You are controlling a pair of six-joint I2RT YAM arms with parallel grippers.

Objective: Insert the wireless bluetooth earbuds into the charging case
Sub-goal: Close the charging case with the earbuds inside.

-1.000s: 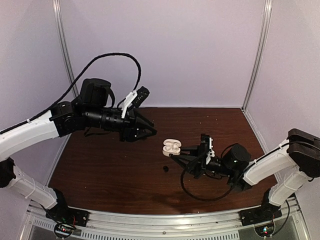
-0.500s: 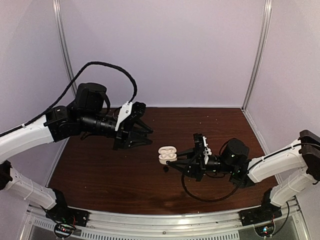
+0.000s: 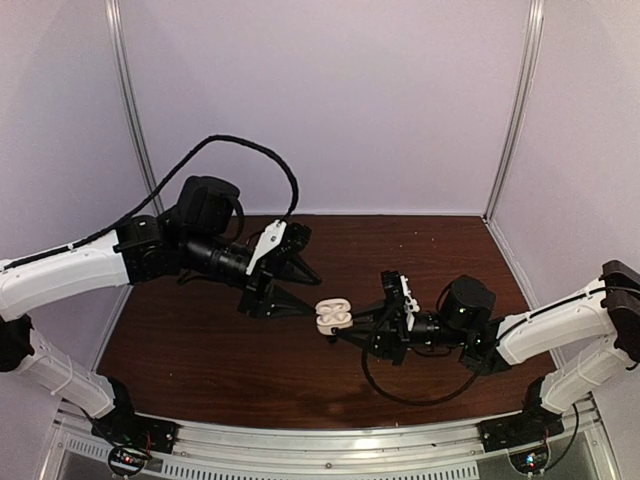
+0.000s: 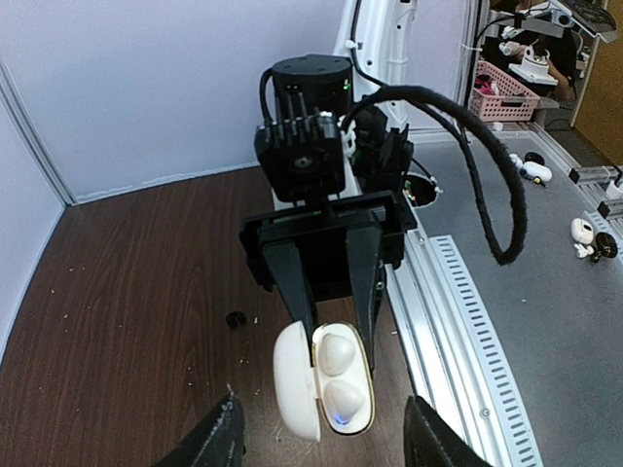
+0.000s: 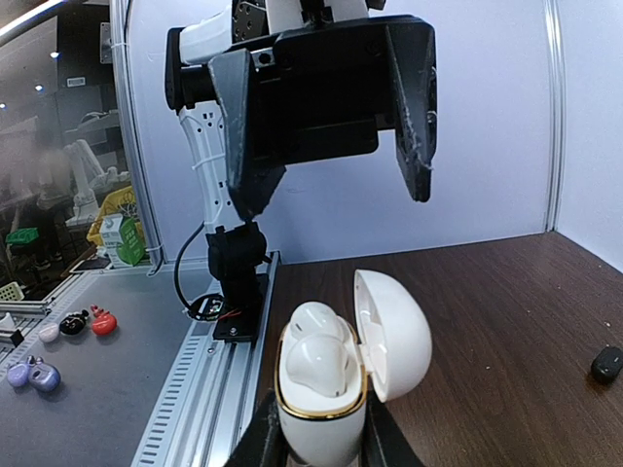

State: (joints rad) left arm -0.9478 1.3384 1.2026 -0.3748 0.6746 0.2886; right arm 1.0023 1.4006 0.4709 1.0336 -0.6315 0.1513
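From above: right gripper [image 3: 350, 322] clamped on an open white case [image 3: 333, 316], seemingly lifted off the table [image 3: 200, 340], mid-scene. Left gripper [image 3: 315, 298] just beside it, jaws apart, pointed at the case; contact impossible to tell. Small black earbud [image 3: 329, 337] on the wood just below.

From the left wrist: left gripper [image 4: 323, 440] spread wide at the bottom edge, nothing held. Case [image 4: 341, 409] just beyond, lid [image 4: 295, 384] swung to the left, two white earbuds [image 4: 336, 352] seated in their wells. Right gripper [image 4: 339, 326] pinching the base from the far side. Black earbud [image 4: 235, 319] alone on the table, apart from the case.

From the right wrist: right gripper [image 5: 321, 443] tight on the base of the case [image 5: 321, 423], low down. Lid [image 5: 394, 336] open to the right, earbuds [image 5: 316, 360] nested. Left gripper [image 5: 332, 204] facing, open.

Handling, as a judgement: light, hard, glossy, so likely slippery. Best pinched low on the base's flat sides, clear of hinge and lid, probably the weak parts. Black earbud tiny and rounded, apt to roll or squirt out; gentle pinch across the widest part.
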